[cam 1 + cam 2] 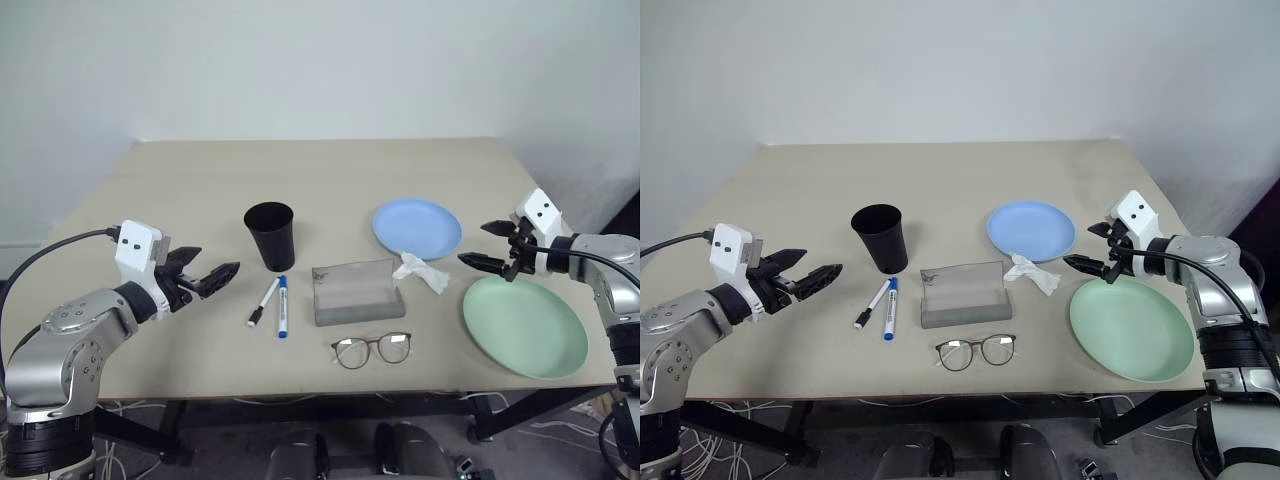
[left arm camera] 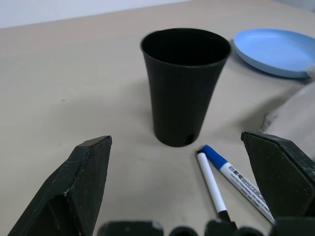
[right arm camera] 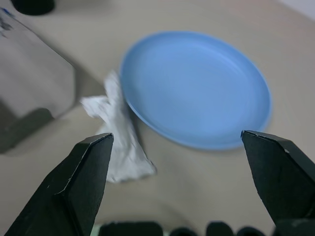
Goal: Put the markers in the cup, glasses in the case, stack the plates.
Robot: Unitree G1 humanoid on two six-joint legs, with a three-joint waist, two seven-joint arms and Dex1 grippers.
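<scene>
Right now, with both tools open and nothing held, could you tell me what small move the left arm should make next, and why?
Probably ease the left tool forward and down toward the black-capped marker. That tool is open and empty, the two markers lie flat just beyond it beside the upright cup, and the black-capped one is nearer than the blue-capped marker.

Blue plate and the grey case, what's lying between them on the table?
A crumpled white tissue lies between the blue plate and the grey case, seen in the head views.
</scene>
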